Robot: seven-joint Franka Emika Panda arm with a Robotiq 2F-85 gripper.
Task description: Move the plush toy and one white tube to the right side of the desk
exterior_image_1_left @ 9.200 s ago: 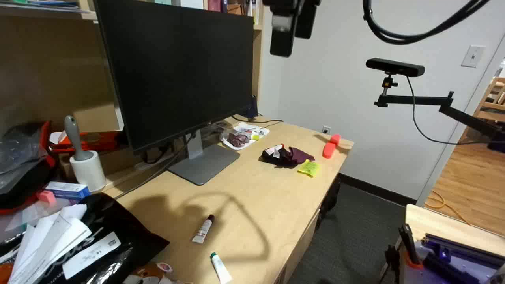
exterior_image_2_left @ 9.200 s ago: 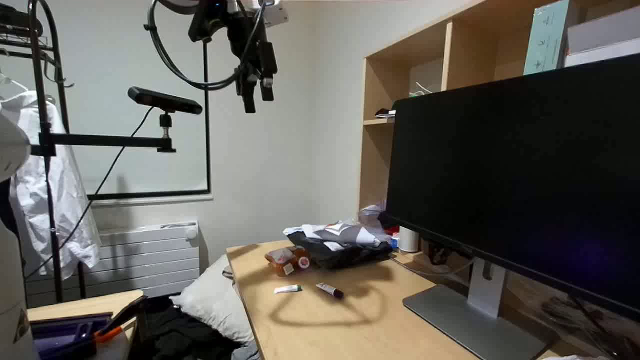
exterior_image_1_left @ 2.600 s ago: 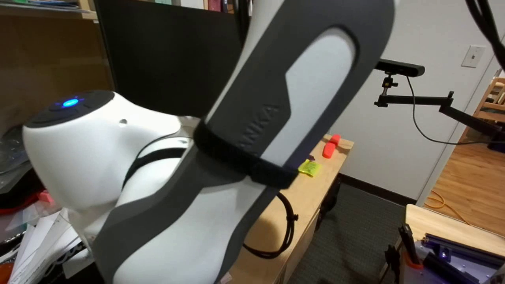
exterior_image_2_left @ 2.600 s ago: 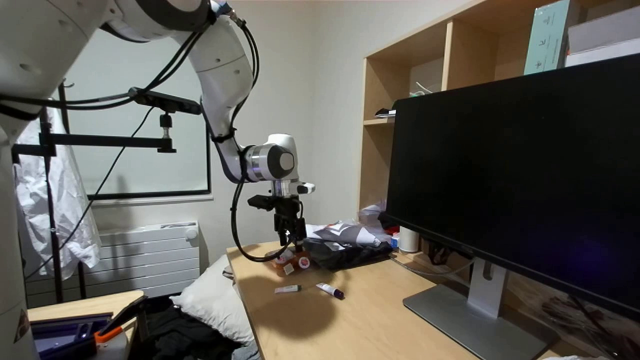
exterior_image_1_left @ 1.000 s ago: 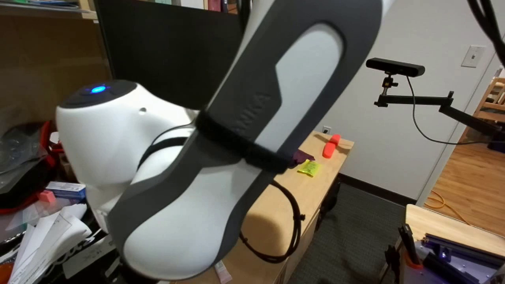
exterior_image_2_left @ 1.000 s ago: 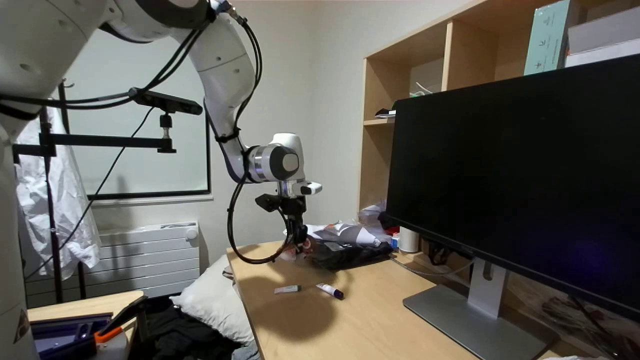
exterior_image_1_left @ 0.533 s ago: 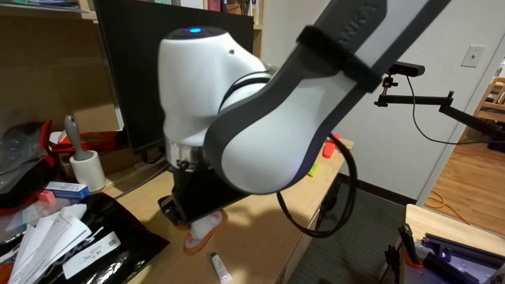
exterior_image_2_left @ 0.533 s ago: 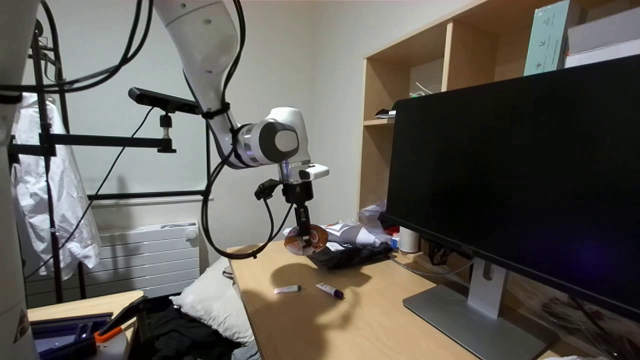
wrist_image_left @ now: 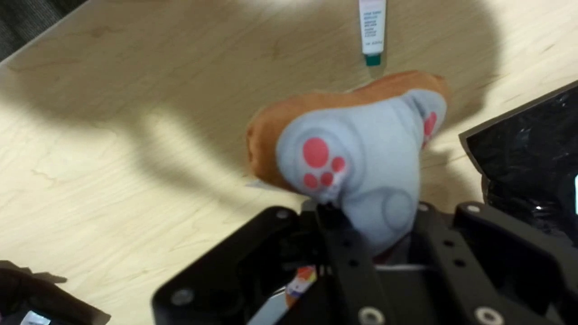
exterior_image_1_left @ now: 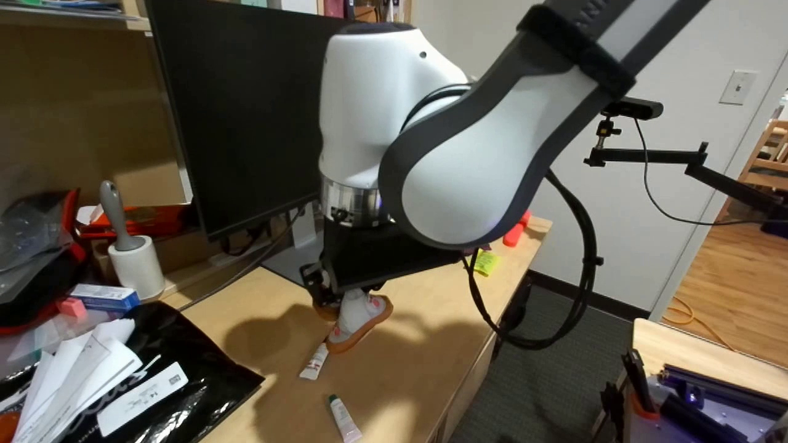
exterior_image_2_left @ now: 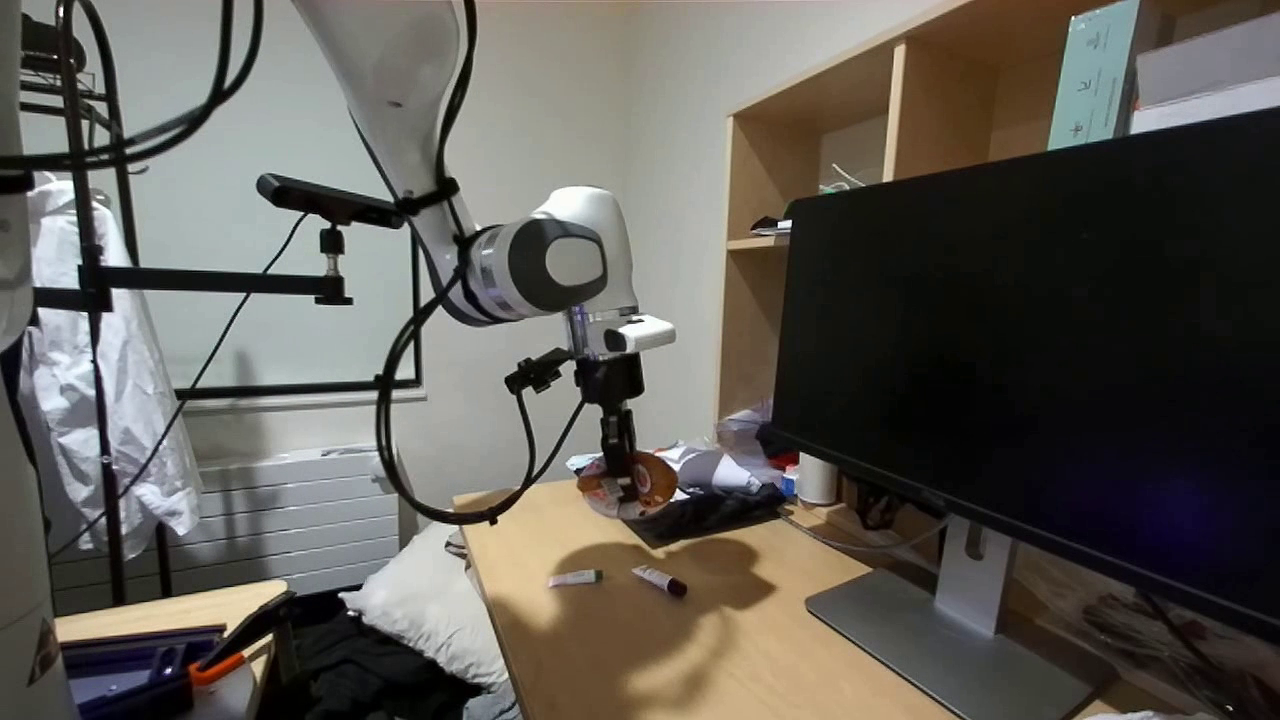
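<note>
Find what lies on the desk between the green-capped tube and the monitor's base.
The dark-capped tube, bare desk on either side, in an exterior view.

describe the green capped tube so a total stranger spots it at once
In an exterior view, start at the big black monitor on the desk; left of its grey foot, past the dark-capped tube, lies a white tube. Its green cap, clear in the wrist view, sets it apart from that neighbour.

A lint roller stands near a black monitor, papers lying on a black bag.
</note>
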